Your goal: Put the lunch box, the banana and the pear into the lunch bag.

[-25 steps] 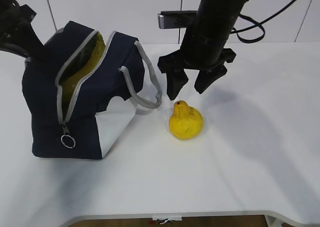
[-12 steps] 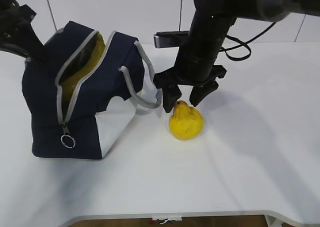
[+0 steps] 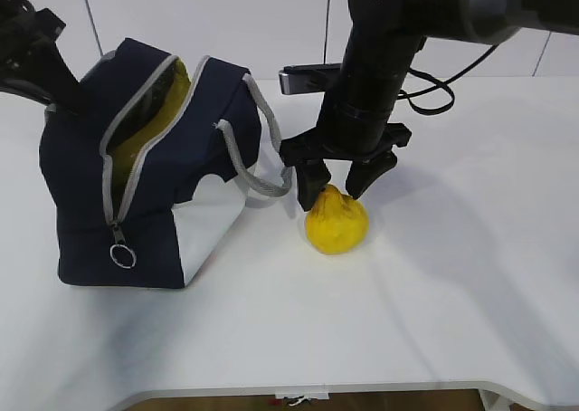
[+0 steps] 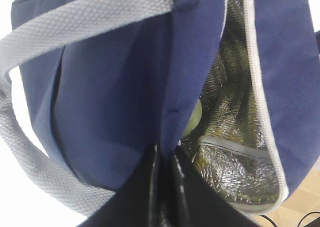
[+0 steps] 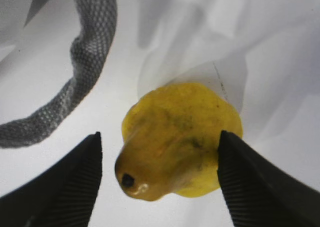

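Note:
The navy lunch bag (image 3: pixel 86 194) stands open at the left, its foil lining (image 4: pixel 235 177) showing. My left gripper (image 4: pixel 167 159) is shut on the bag's navy top edge and holds the opening apart. A pale green edge (image 4: pixel 194 119) shows inside; I cannot tell whether it is the lunch box. Yellow (image 3: pixel 176 81) shows in the opening; I cannot tell whether it is the banana. The yellow pear (image 3: pixel 336 223) sits on the table right of the bag. My right gripper (image 3: pixel 331 194) is open, its fingers on either side of the pear's neck (image 5: pixel 150 172) without touching it.
The bag's grey webbing handle (image 3: pixel 258 162) hangs down just left of the pear and shows beside the right gripper's left finger (image 5: pixel 75 177). A zipper ring pull (image 3: pixel 123 255) hangs at the bag's front. The white table (image 3: pixel 452 275) has its front edge close below.
My right gripper has come down and slightly left from above the pear, so its open fingers now straddle the pear's neck. The bag and left arm have not moved.

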Controlling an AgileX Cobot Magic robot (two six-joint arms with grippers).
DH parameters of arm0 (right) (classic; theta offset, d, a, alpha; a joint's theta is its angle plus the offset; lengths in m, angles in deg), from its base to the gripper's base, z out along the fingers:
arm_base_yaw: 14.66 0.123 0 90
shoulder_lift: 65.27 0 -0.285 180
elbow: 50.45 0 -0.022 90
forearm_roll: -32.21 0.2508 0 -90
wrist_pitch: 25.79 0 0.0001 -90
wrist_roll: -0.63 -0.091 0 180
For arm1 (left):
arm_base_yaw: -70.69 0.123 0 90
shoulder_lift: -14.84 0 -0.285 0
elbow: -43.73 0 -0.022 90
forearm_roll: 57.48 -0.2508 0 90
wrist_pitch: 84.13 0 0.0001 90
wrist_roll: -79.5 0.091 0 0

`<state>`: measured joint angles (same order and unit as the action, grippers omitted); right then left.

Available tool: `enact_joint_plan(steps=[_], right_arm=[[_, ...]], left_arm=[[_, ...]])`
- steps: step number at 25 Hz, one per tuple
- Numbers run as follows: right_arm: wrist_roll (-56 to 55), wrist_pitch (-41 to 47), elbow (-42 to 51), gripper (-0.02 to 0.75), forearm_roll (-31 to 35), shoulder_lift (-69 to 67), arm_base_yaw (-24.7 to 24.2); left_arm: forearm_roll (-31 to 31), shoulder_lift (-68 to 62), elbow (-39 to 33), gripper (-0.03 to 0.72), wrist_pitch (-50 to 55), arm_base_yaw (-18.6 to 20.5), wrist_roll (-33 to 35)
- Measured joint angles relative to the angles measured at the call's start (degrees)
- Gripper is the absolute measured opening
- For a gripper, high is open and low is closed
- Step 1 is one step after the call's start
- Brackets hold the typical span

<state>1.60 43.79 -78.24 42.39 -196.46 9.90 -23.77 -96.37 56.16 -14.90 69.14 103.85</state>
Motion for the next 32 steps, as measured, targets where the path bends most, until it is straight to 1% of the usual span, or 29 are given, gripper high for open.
enact_joint_plan(steps=[2, 5, 8, 11, 14, 20, 25, 27, 29, 32], right_arm=[[0.00, 0.12, 0.00, 0.544, -0.11, 0.00, 0.00], [0.00, 0.22, 0.00, 0.443, -0.75, 0.00, 0.00], [0.00, 0.22, -0.36, 0.321, -1.37, 0.00, 0.00], [0.00, 0.48, -1.02, 0.265, -2.07, 0.00, 0.00], [0.00, 0.60, -2.68, 0.247, -1.94, -0.04, 0.04], [0.00, 0.70, -7.90, 0.244, -1.85, 2.16, 0.04], [0.00, 1.34, -9.76, 0.244, -5.48, 8.46, 0.04], [0.00, 1.99, -11.58, 0.244, -5.90, 10.34, 0.04], [0.00, 2.25, -14.30, 0.243, -4.36, 11.27, 0.04], [0.00, 2.25, -18.23, 0.243, 1.97, 11.39, 0.04]], left_arm=[[0.00, 0.00, 0.00, 0.001, 0.00, 0.00, 0.00], [0.00, 0.00, 0.00, 0.001, 0.00, 0.00, 0.00], [0.00, 0.00, 0.00, 0.001, 0.00, 0.00, 0.00], [0.00, 0.00, 0.00, 0.001, 0.00, 0.00, 0.00], [0.00, 0.00, 0.00, 0.001, 0.00, 0.00, 0.00], [0.00, 0.00, 0.00, 0.001, 0.00, 0.00, 0.00], [0.00, 0.00, 0.00, 0.001, 0.00, 0.00, 0.00], [0.00, 0.00, 0.00, 0.001, 0.00, 0.00, 0.00], [0.00, 0.00, 0.00, 0.001, 0.00, 0.00, 0.00], [0.00, 0.00, 0.00, 0.001, 0.00, 0.00, 0.00]])
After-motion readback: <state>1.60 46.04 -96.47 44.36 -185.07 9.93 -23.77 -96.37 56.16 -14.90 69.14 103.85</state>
